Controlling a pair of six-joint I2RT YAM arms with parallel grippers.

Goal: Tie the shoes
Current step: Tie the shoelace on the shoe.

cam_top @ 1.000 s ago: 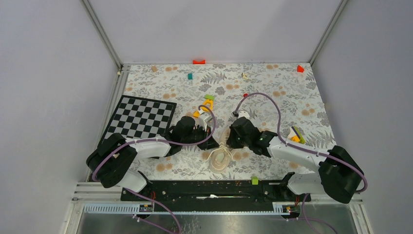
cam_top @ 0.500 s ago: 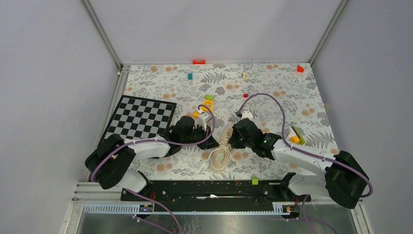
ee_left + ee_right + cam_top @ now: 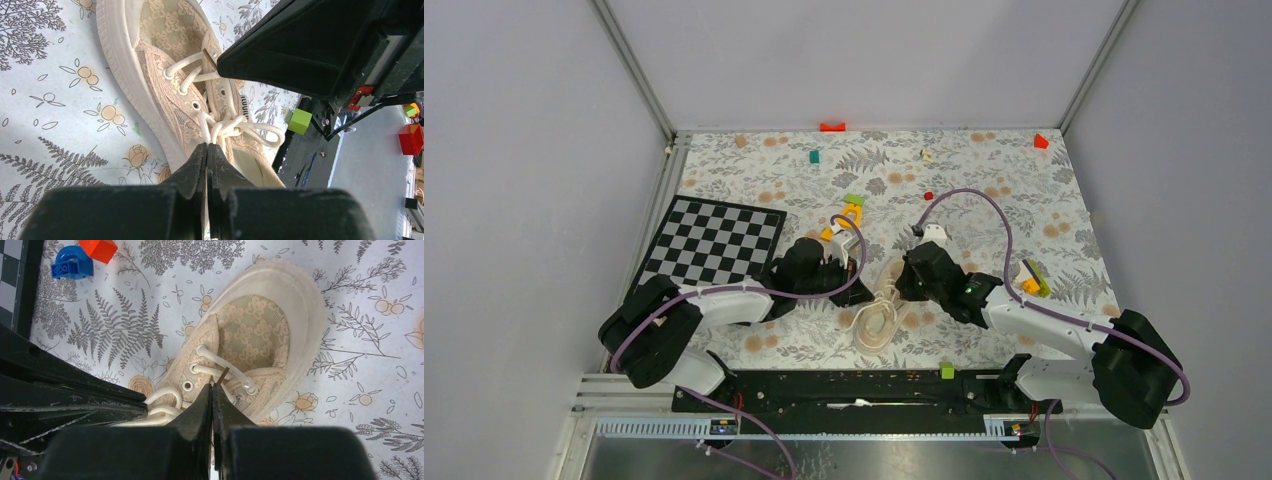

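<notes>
A cream lace-fabric shoe (image 3: 876,326) lies on the flowered cloth between my two arms, its toe pointing away from the arm bases. My left gripper (image 3: 856,291) is shut at the shoe's left flank; in the left wrist view the left gripper (image 3: 207,146) pinches cream lace strands beside a loose knot (image 3: 226,125). My right gripper (image 3: 898,289) is shut at the right flank; in the right wrist view the right gripper (image 3: 212,387) pinches a lace end, and the brown tip (image 3: 223,374) sticks out over the shoe (image 3: 255,340).
A chessboard (image 3: 714,240) lies to the left. A green block (image 3: 946,371) sits near the front rail. Orange and yellow pieces (image 3: 844,220) lie behind the shoe, a multicoloured block (image 3: 1031,277) lies to the right, and small blocks (image 3: 832,126) sit along the far edge.
The right arm's elbow has swung a little to the right and its gripper has edged slightly away from the bases. The left arm and the shoe have barely moved. Both grippers stay shut.
</notes>
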